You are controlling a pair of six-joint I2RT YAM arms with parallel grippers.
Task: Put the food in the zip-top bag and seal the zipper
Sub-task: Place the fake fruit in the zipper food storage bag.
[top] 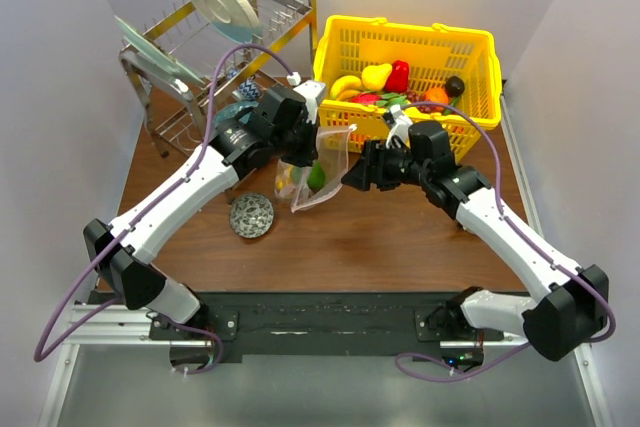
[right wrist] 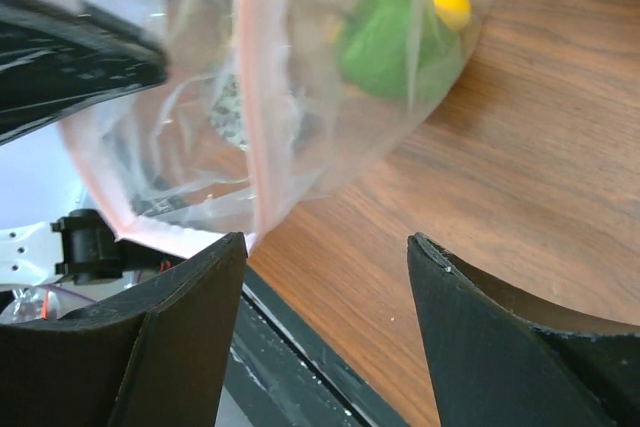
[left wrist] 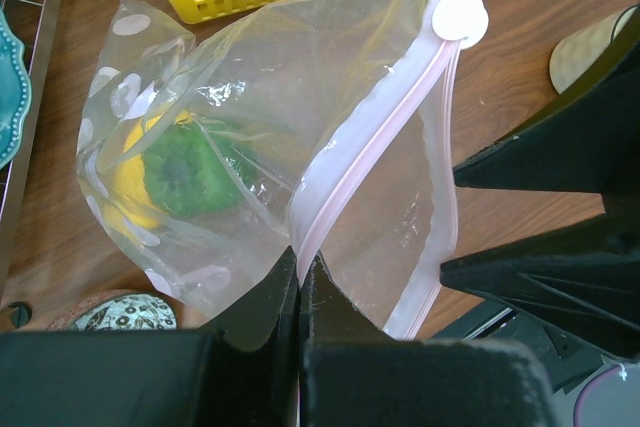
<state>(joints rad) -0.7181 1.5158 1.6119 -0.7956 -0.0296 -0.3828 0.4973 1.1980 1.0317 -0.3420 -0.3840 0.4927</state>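
The clear zip-top bag (top: 325,175) hangs over the table with its mouth open, and my left gripper (left wrist: 300,262) is shut on the pink zipper (left wrist: 372,142) edge. A green piece (left wrist: 185,177) and a yellow piece (left wrist: 125,197) of the food lie inside the bag. My right gripper (right wrist: 327,242) stands open just right of the bag, beside its open rim, with nothing between its fingers. The zipper (right wrist: 258,97) strip ends beside its left fingertip. More food, a banana (top: 345,84) and a red piece (top: 398,75) among it, lies in the yellow basket (top: 400,29).
A metal dish rack (top: 170,97) with plates stands at the back left. A small patterned dish (top: 252,215) lies on the table below the bag. The edge of a teal plate (left wrist: 10,97) shows left of the bag.
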